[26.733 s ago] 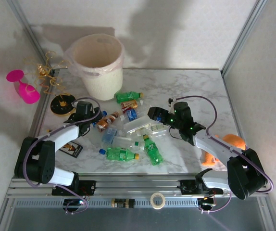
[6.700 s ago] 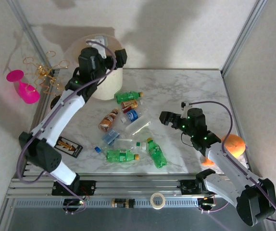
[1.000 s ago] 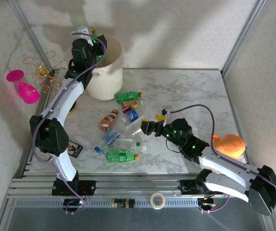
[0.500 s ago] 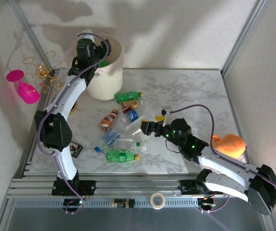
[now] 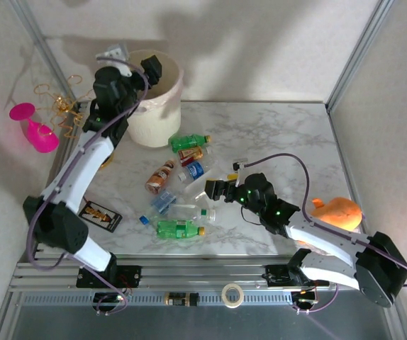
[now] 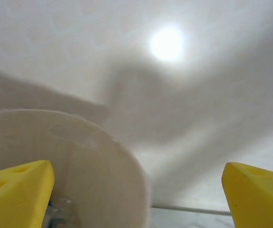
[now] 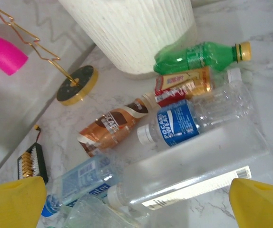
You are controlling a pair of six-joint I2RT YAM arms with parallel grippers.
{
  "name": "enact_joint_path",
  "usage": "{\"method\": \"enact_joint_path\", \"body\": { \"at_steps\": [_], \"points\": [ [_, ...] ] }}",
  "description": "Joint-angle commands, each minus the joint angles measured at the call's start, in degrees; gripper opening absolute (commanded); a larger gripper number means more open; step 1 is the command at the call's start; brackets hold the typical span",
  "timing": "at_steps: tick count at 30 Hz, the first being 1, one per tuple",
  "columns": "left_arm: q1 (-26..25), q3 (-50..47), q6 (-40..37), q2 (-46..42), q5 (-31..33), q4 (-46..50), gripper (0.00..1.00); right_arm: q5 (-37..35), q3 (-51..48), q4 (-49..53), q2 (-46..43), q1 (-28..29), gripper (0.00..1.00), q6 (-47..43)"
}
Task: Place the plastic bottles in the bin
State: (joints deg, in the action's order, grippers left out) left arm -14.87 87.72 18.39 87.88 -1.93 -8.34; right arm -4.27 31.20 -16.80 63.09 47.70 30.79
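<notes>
Left hand (image 6: 136, 190) gapes empty over the bin (image 6: 103, 156); right hand (image 7: 136, 199), wide too, overlooks labelled plastic bottles (image 7: 184, 121)

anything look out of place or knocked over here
Yes. The pink wine glass hangs upside down beyond the table's left edge, beside a gold wire stand. A round orange object sits just inside the right edge. The plastic bottles lie crushed and scattered mid-table, outside the bin.

Your white marble worktop (image 5: 281, 134) carries the cream-white round plastic bin (image 5: 152, 124) at its far left corner. Crushed plastic bottles (image 5: 177, 229), green, clear and copper-brown, lie scattered left of its middle. A small black card (image 5: 96, 212) lies near the left edge.
</notes>
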Motion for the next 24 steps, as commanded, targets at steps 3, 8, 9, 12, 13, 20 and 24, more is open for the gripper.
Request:
{"method": "enact_joint_path", "body": {
  "at_steps": [3,8,9,12,13,20,24],
  "points": [
    [-4.5,-16.6,5.7,-10.1,-2.2,-12.6,0.93,-4.6,4.5,3.3,5.2,-0.4,0.99,3.8],
    [-11.1,-28.0,6.6,-16.8,-0.8,-13.2,0.94,-7.2,7.9,7.8,11.9,-1.2,0.99,11.2],
    [-11.9,-29.9,7.2,-17.6,-1.0,-13.4,0.94,-7.3,8.4,8.2,12.9,-1.3,0.99,12.5],
    [-14.1,-35.7,10.1,-19.8,-1.0,-14.4,0.95,-7.4,9.2,7.9,16.1,-1.5,0.99,17.9],
    [-14.7,-37.7,11.1,-20.4,-1.1,-15.0,0.95,-7.2,9.3,7.3,17.0,-1.5,0.99,20.1],
    [-15.8,-47.1,13.2,-21.1,0.4,-12.8,0.97,-5.5,14.0,8.9,24.1,-1.6,0.99,29.6],
    [-15.8,-53.5,15.8,-23.2,2.4,-14.9,0.97,-6.3,18.9,14.8,28.9,-1.7,0.99,34.1]
  ]
}}
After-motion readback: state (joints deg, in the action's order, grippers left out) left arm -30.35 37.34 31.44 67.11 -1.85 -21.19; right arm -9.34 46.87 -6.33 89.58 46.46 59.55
